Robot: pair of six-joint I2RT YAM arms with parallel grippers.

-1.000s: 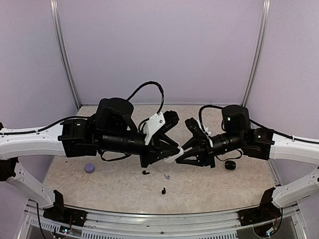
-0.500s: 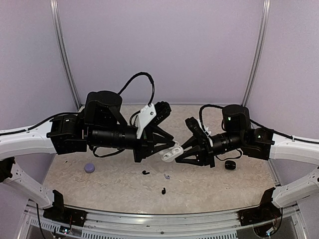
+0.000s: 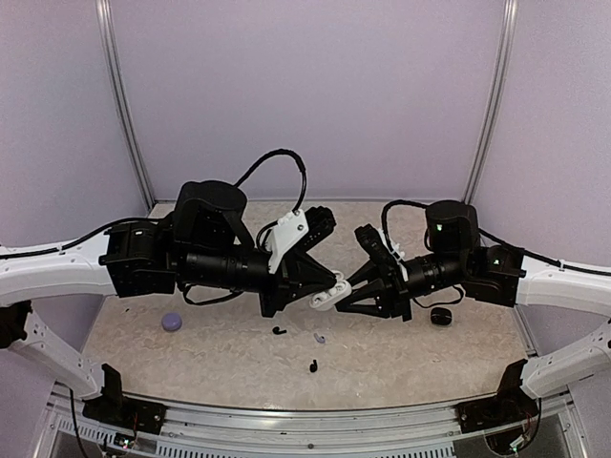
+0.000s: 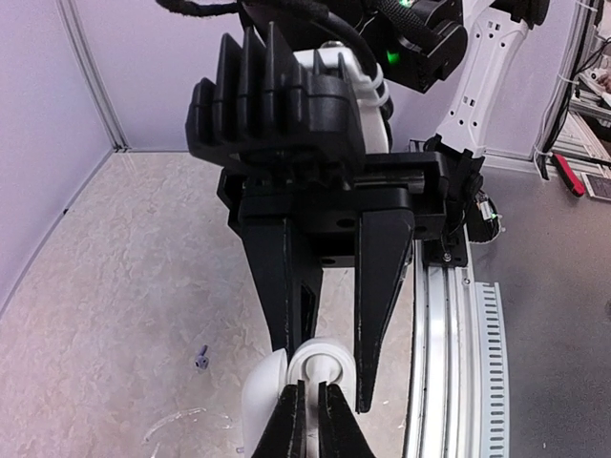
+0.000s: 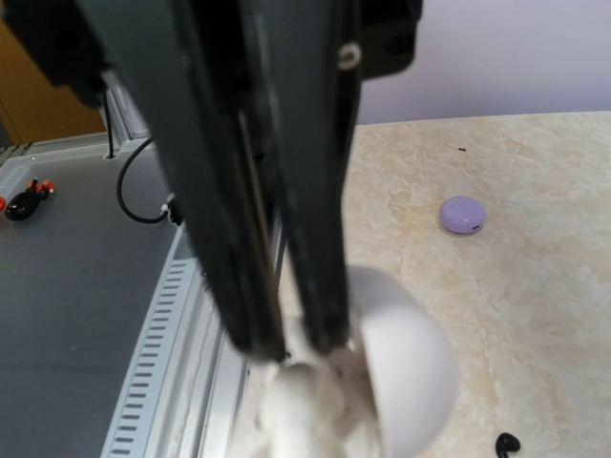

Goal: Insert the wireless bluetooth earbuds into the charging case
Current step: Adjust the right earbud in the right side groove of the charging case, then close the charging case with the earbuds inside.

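White charging case (image 3: pixel 327 296) clamped between right fingers (image 4: pixel 380 286), left fingertips (image 4: pixel 291 431) touching.

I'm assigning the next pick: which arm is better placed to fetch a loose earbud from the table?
Left, probably. The right gripper is clamped on the white case, holding it aloft. The left gripper is shut at the case, and a black earbud and lavender earbud lie nearly under it.

The top camera looks down from behind the worktop's (image 3: pixel 401 367) near edge. The wrist cameras face each other at close range; all three views share the white case (image 3: pixel 327 294).
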